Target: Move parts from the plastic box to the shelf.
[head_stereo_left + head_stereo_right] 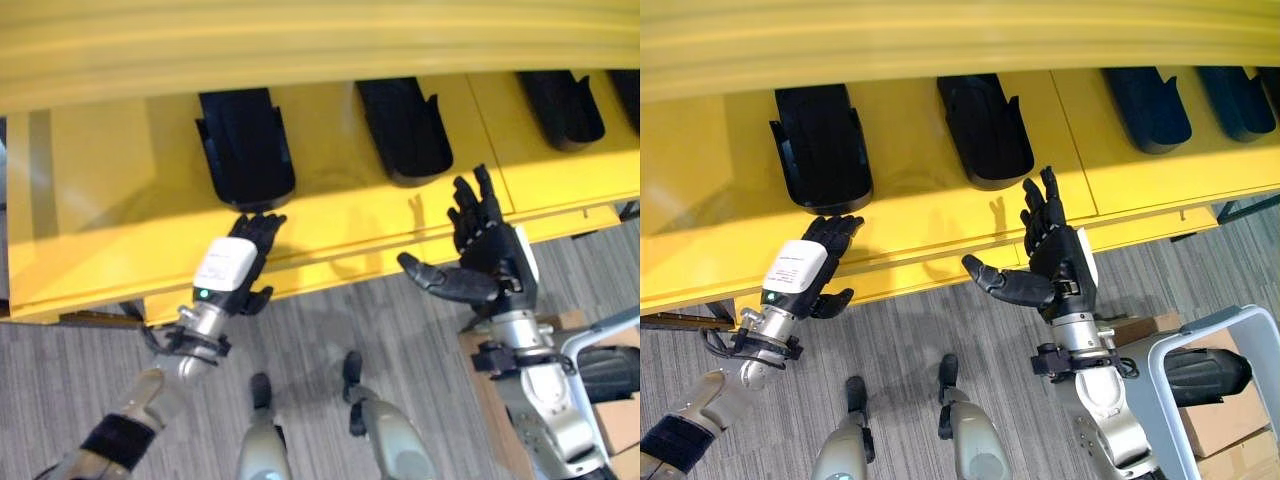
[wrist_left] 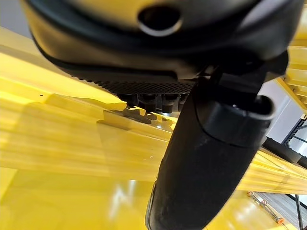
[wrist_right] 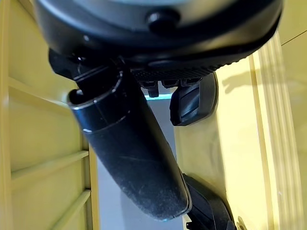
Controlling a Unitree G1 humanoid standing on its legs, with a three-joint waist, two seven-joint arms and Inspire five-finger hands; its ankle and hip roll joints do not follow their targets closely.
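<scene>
Nearest to the robot, grey striped carpet (image 1: 910,320) runs up to the front of the yellow shelf (image 1: 730,250). To the right of the shelf's front, low down, a brown cardboard box (image 1: 1215,415) sits on the carpet with a dark bundle (image 1: 1200,375) on top of it, and a pale grey plastic box holds them.

Both hands are empty. The left hand (image 1: 240,265) reaches over the shelf's front edge with its fingers fairly straight and its back, bearing a white cover, turned up; its fingertips lie just short of the leftmost black part (image 1: 245,145). The right hand (image 1: 1055,255) is held just before the same edge, palm open, fingers spread upright and the thumb stuck out to the left; nothing lies between thumb and fingers.

Farther back, on the shelf board, black parts lie in a row, each a long tray-like piece with a rounded near end: the leftmost, a second (image 1: 985,130) behind the right hand, a third (image 1: 1148,108) further right and a fourth (image 1: 1237,100) at the right margin. None touches either hand. An upper yellow rail (image 1: 940,40) of the shelf crosses above them.

No readable writing is visible, and the plastic box stands at the lower right.
</scene>
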